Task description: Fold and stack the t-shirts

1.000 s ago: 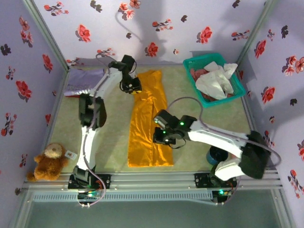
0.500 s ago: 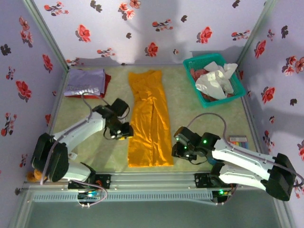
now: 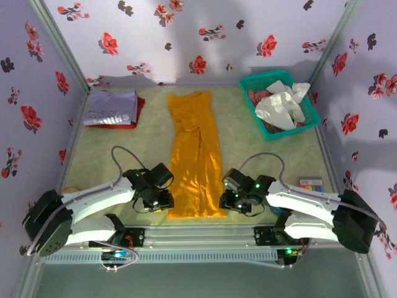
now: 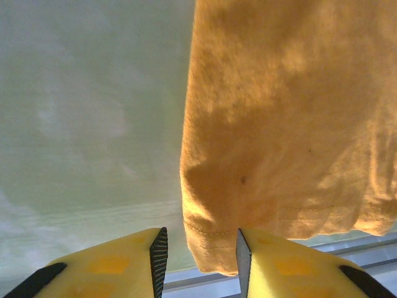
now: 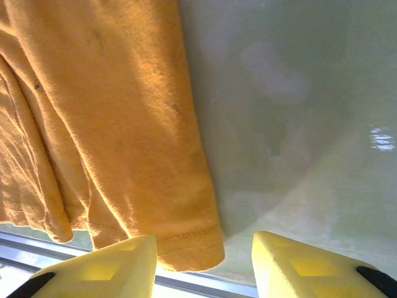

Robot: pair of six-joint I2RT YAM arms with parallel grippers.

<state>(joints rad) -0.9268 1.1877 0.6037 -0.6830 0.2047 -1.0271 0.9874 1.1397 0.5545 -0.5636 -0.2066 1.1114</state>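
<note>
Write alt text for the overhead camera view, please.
A long, narrowly folded bright orange-yellow cloth t-shirt lies down the middle of the table, with the left gripper and right gripper at its near corners. A folded lavender t-shirt with white lettering sits far left; a teal plastic basket of white and reddish cloth stands far right.

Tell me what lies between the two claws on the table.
The near hem of the orange-yellow t-shirt lies between the left claw and the right claw, seen in the top view.
</note>
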